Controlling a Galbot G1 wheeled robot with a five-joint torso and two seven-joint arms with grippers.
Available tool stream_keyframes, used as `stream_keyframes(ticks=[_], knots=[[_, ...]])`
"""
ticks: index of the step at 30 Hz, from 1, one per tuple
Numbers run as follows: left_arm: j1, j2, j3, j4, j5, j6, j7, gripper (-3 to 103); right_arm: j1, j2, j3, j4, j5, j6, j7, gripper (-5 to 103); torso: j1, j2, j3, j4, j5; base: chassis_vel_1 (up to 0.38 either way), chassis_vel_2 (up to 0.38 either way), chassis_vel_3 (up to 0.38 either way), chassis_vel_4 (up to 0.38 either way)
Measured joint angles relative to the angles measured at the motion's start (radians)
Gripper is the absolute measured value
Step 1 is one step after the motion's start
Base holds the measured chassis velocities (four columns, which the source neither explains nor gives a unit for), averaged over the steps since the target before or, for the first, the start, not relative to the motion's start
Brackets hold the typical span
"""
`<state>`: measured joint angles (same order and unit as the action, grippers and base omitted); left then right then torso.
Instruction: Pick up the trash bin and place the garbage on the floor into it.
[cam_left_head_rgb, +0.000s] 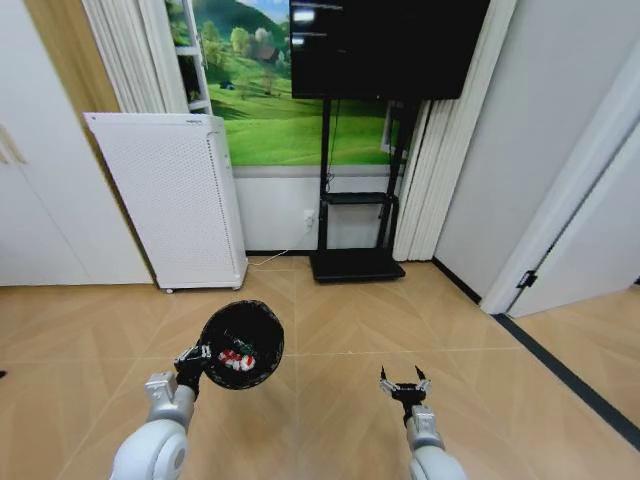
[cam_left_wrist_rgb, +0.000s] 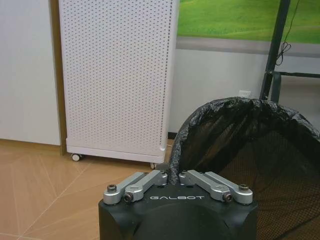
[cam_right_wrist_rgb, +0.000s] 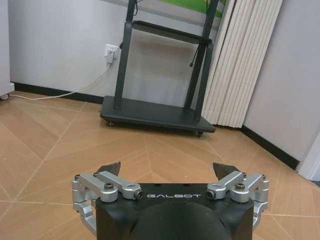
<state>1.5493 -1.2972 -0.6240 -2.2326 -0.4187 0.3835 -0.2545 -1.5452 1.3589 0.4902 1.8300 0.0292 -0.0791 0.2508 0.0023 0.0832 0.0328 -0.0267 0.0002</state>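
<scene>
left gripper (cam_left_head_rgb: 197, 356) clamped on rim of the trash bin (cam_left_head_rgb: 241, 345), held off the floor (cam_left_head_rgb: 330, 330) w/ red-and-white garbage (cam_left_head_rgb: 237, 358) inside. right gripper (cam_right_wrist_rgb: 169, 170) hangs empty, jaws spread wide. both wrist housings read "galbot".

Light tan herringbone wooden floor (cam_left_head_rgb: 340, 330) with a dark strip at lower right; a tall white perforated appliance (cam_left_head_rgb: 170, 200) at upper left and black TV stand (cam_left_head_rgb: 356, 264) stand on it at upper centre.

The small round black mesh trash bin (cam_left_wrist_rgb: 260, 150) carries a glossy, crinkled plastic bag lining. The tan herringbone wooden floor (cam_right_wrist_rgb: 50, 145) looks smooth with a soft sheen. The tall white perforated appliance (cam_left_wrist_rgb: 117, 75) looks matt.
</scene>
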Motion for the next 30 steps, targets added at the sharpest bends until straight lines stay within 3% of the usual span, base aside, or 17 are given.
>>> stream_keyframes(ticks=[4, 7, 8, 9, 10, 12, 13, 14, 16, 17, 20, 24, 30], knots=[[0.012, -0.036, -0.015, -0.002, -0.009, -0.005, -0.028, 4, -0.006, 0.000, 0.003, -0.005, 0.000, 0.007, 0.001, 100, 0.000, 0.000, 0.000, -0.0006, -0.0001, 0.019, 0.016, -0.034, -0.049], [0.009, -0.110, -0.072, 0.020, -0.113, -0.004, -0.147, 4, -0.010, -0.001, 0.005, -0.017, 0.000, 0.020, 0.001, 100, 0.000, 0.000, 0.000, -0.0004, 0.0000, -0.082, -0.098, 0.065, 0.094], [0.009, -0.110, -0.072, 0.020, -0.113, -0.004, -0.147, 4, -0.010, -0.001, 0.005, -0.017, 0.000, 0.020, 0.001, 100, 0.000, 0.000, 0.000, -0.0004, 0.0000, -0.092, -0.103, 0.056, 0.107], [-0.006, -0.134, -0.106, 0.043, -0.205, 0.008, -0.225, 4, -0.012, -0.001, 0.005, -0.024, 0.000, 0.023, 0.001, 100, 0.000, 0.000, 0.000, -0.0004, 0.0001, -0.070, -0.086, 0.063, 0.078], [-0.006, -0.134, -0.106, 0.043, -0.205, 0.008, -0.225, 4, -0.012, -0.001, 0.005, -0.024, 0.000, 0.023, 0.001, 100, 0.000, 0.000, 0.000, -0.0004, 0.0001, -0.070, -0.086, 0.063, 0.078], [-0.037, -0.147, -0.161, 0.080, -0.373, 0.044, -0.355, 4, -0.010, -0.003, 0.005, -0.037, 0.000, 0.027, 0.001, 100, 0.000, 0.000, 0.000, -0.0004, 0.0000, -0.027, -0.043, 0.009, 0.023], [-0.037, -0.147, -0.161, 0.080, -0.373, 0.044, -0.355, 4, -0.010, -0.003, 0.005, -0.037, 0.000, 0.027, 0.001, 100, 0.000, 0.000, 0.000, -0.0004, 0.0000, 0.000, 0.000, 0.000, 0.000], [-0.057, -0.145, -0.196, 0.109, -0.472, 0.074, -0.405, 4, -0.005, -0.003, 0.004, -0.044, -0.002, 0.028, 0.001, 100, 0.000, 0.000, 0.000, 0.0000, -0.0002, 0.000, 0.000, 0.000, 0.000], [-0.097, -0.126, -0.238, 0.180, -0.611, 0.109, -0.446, 4, -0.001, -0.001, 0.002, -0.047, -0.006, 0.028, 0.002, 100, 0.000, 0.000, 0.000, 0.0001, -0.0003, 0.000, 0.000, 0.000, 0.000], [-0.111, -0.121, -0.244, 0.200, -0.638, 0.114, -0.456, 4, -0.001, 0.000, 0.001, -0.047, -0.008, 0.028, 0.002, 100, 0.000, 0.000, 0.000, 0.0002, -0.0002, 0.020, 0.051, -0.038, -0.010], [-0.189, -0.104, -0.256, 0.287, -0.693, 0.121, -0.509, 4, -0.006, 0.001, -0.002, -0.048, -0.017, 0.027, 0.003, 100, 0.000, 0.000, 0.000, -0.0002, -0.0004, 0.016, 0.034, -0.021, -0.011], [-0.297, -0.092, -0.251, 0.377, -0.704, 0.121, -0.569, 4, -0.010, 0.001, -0.003, -0.056, -0.033, 0.027, 0.007, 100, 0.000, 0.000, 0.000, -0.0006, -0.0006, 0.000, 0.000, 0.000, 0.000], [-0.419, -0.063, -0.247, 0.493, -0.718, 0.120, -0.599, 4, -0.015, 0.000, 0.000, -0.063, -0.040, 0.026, 0.017, 100, 0.000, 0.000, 0.000, -0.0005, -0.0005, 0.000, 0.000, 0.000, 0.000]])
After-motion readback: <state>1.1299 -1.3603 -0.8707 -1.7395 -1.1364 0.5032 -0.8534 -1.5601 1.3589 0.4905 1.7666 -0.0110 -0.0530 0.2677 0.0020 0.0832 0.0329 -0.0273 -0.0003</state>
